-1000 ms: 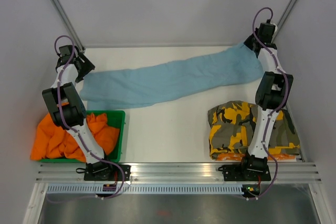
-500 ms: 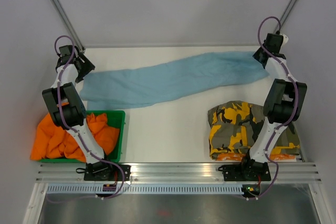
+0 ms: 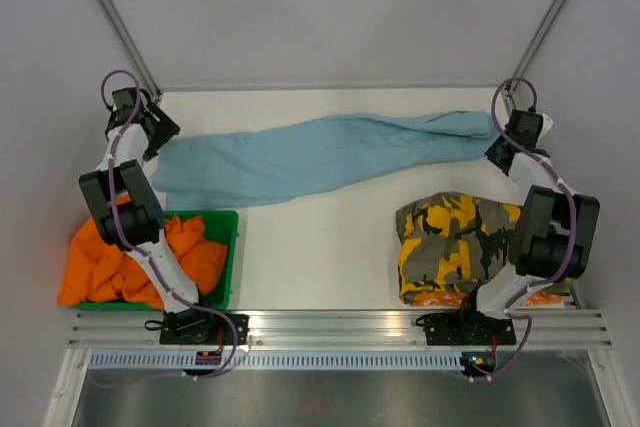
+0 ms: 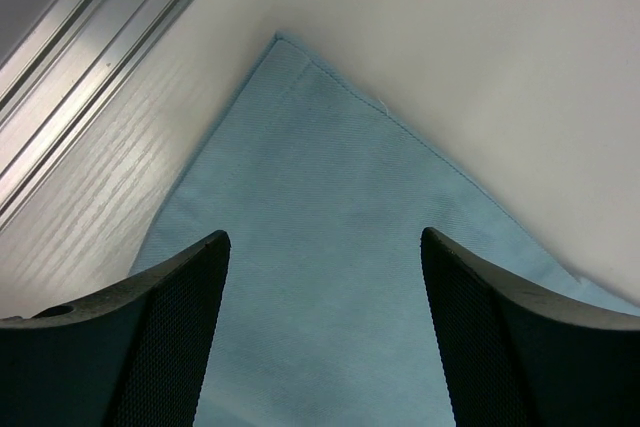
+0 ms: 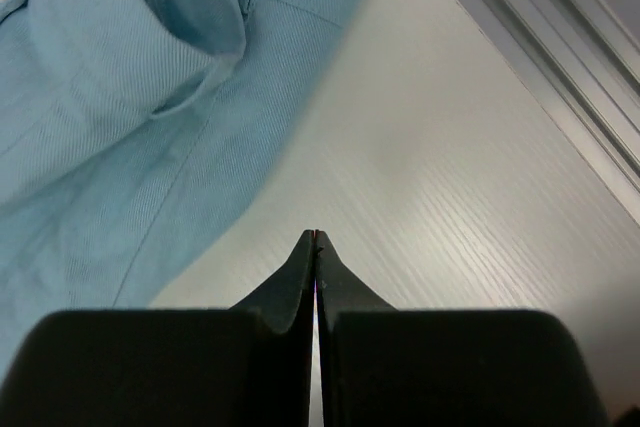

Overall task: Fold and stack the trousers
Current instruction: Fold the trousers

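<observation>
One pair of light blue trousers (image 3: 320,152) lies stretched long and flat across the far half of the white counter (image 3: 320,237). Our left pincer (image 4: 322,247) stands spread wide over a stitched corner of the cloth. Our right pincer (image 5: 315,237) is clenched on nothing, just beside the rumpled other end. We judge the fine twill soft, light and limp, so we would pinch it at seams or corners, one at each end.
</observation>
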Action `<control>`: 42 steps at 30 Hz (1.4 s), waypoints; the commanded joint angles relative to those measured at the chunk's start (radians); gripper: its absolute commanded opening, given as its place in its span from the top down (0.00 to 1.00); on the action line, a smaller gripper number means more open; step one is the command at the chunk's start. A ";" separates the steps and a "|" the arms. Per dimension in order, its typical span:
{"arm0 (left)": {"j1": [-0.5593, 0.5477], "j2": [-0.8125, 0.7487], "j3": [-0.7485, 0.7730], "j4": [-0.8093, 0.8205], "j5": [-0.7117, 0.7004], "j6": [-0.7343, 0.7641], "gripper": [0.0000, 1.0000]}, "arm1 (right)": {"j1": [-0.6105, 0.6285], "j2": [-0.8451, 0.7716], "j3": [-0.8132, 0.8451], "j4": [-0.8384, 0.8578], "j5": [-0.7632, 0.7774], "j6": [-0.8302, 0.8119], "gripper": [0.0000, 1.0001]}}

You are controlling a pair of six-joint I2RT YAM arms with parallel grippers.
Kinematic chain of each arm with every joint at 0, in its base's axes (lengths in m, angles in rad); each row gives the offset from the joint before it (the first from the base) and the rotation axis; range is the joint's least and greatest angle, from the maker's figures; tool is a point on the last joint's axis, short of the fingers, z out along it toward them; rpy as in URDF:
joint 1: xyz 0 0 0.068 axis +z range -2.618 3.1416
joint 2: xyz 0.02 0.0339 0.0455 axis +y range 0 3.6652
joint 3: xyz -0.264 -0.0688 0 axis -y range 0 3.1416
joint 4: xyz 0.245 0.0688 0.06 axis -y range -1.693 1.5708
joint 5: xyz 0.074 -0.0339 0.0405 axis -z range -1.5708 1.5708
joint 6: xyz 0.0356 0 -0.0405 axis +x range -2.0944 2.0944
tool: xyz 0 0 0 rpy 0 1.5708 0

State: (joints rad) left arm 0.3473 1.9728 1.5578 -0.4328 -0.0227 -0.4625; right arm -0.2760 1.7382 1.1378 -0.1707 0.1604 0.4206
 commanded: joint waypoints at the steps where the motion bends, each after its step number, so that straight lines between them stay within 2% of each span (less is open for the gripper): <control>1: 0.005 -0.098 -0.062 0.005 -0.034 -0.095 0.17 | -0.012 -0.141 -0.111 0.068 0.047 -0.002 1.00; 4: 0.019 -0.127 -0.113 0.012 -0.054 -0.162 0.16 | -0.055 -0.198 -0.185 0.063 0.042 0.041 1.00; 7: 0.045 -0.170 -0.155 0.046 -0.013 -0.189 0.16 | -0.095 -0.239 -0.251 0.092 0.015 0.053 1.00; 9: 0.050 -0.193 -0.165 0.055 0.009 -0.189 0.16 | -0.100 -0.244 -0.253 0.128 -0.056 0.050 1.00; 10: 0.050 -0.198 -0.176 0.058 0.015 -0.186 0.16 | -0.100 -0.229 -0.227 0.149 -0.090 0.061 0.94; 11: 0.050 -0.210 -0.182 0.066 0.018 -0.182 0.16 | -0.100 -0.214 -0.210 0.160 -0.119 0.079 0.83; 12: 0.050 -0.215 -0.197 0.069 0.035 -0.182 0.16 | -0.100 -0.195 -0.193 0.163 -0.154 0.096 0.66; 13: 0.050 -0.219 -0.205 0.078 0.046 -0.183 0.16 | -0.100 -0.159 -0.153 0.215 -0.232 0.136 0.57; 15: 0.050 -0.227 -0.214 0.088 0.053 -0.179 0.16 | -0.100 -0.125 -0.129 0.273 -0.287 0.196 0.35; 17: 0.051 -0.230 -0.223 0.091 0.058 -0.177 0.16 | -0.094 -0.086 -0.099 0.370 -0.340 0.283 0.27; 20: 0.050 -0.230 -0.222 0.095 0.058 -0.171 0.16 | -0.071 -0.042 -0.076 0.470 -0.303 0.366 0.16; 27: 0.048 -0.219 -0.211 0.097 0.043 -0.156 0.16 | -0.003 0.127 0.039 0.499 -0.213 0.516 0.15; 31: 0.053 -0.218 -0.200 0.091 0.027 -0.143 0.16 | 0.015 0.176 0.076 0.435 -0.139 0.585 0.13; 38: 0.061 -0.212 -0.189 0.089 0.029 -0.142 0.16 | 0.037 0.178 0.089 0.341 -0.033 0.592 0.12; 42: 0.061 -0.206 -0.191 0.088 0.027 -0.142 0.16 | 0.040 0.224 0.148 0.293 -0.038 0.586 0.12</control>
State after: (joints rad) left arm 0.3992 1.7889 1.3396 -0.3668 0.0093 -0.6128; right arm -0.2440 1.9266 1.2121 0.1501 0.0822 0.9913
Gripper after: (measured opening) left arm 0.838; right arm 0.877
